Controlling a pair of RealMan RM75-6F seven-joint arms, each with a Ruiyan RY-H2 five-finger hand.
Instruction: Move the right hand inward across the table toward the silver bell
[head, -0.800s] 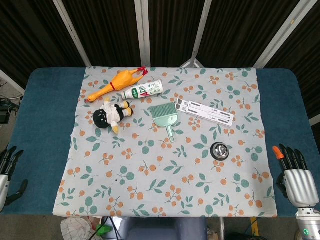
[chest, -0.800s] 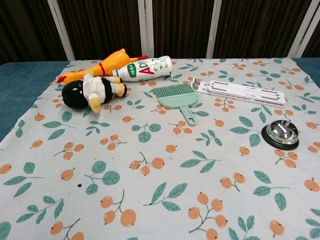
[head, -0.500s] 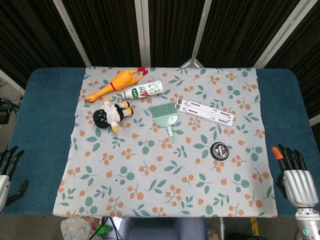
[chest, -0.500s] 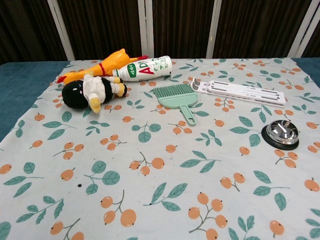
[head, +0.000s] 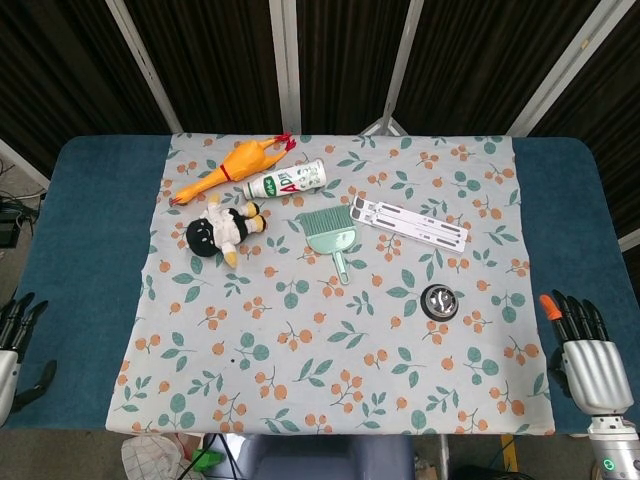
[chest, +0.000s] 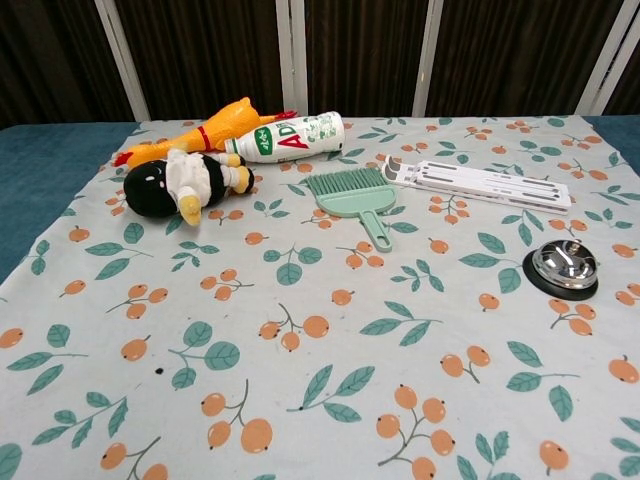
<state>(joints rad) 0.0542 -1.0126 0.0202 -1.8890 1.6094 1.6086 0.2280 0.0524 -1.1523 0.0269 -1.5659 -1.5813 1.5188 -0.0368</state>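
Fingers (head: 570, 312) well right of silver bell (head: 439, 300).

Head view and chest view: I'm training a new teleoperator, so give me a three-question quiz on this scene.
1. True or false: the right hand is touching the silver bell.
2. Multiple choice: what lies directly beside the green brush, on the side toward the right hand? A) white folding stand B) rubber chicken C) plush doll
3. Fill in: in the chest view, the number of robot hands visible is ____.

Key: 1. False; the hand sits apart from the bell, at the edge of the floral cloth, holding nothing. 2. A. 3. Zero; both the right hand and the left hand show only in the head view.
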